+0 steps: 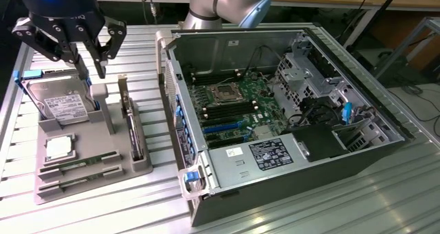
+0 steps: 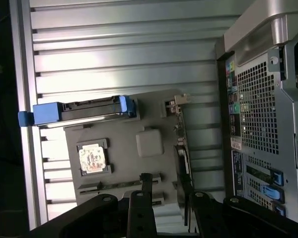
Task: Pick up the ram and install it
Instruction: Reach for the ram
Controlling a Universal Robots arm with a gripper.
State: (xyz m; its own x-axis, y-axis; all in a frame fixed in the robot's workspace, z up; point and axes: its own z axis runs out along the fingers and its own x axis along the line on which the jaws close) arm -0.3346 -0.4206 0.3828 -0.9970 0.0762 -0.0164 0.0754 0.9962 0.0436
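**Ram, a long thin green circuit-board stick, lay slotted in its holder while the pincer hung partly open above**

Two such sticks with dark chips lay on edge, one just beside the other, in the near end of a flat grey plastic holder. The holder sat on the slatted aluminium desk, near the desk's edge at the exterior view's left. The black two-fingered pincer was only partly open and held nothing. It hovered over the far end of the holder, above the silver boxy hard drive with a white label in its blue carrier, well apart from the ram.

The ram looked light, stiff and thin, and likely fragile. A hold across its two flat faces near mid-length, on the exposed upper edge, seemed safest. A tilted or twisting pull would probably strain the board in its slot.

Room around it was tight on two sides. A square silver processor chip lay just behind the slots, and a larger upright card with a metal bracket stood close at their ends, toward the exterior view's right. Above the sticks the air was free.

The open grey metal computer case lay beside the holder, taking up the desk's middle. Its green motherboard was exposed, walled in by the case sides, a drive cage and loose cables.
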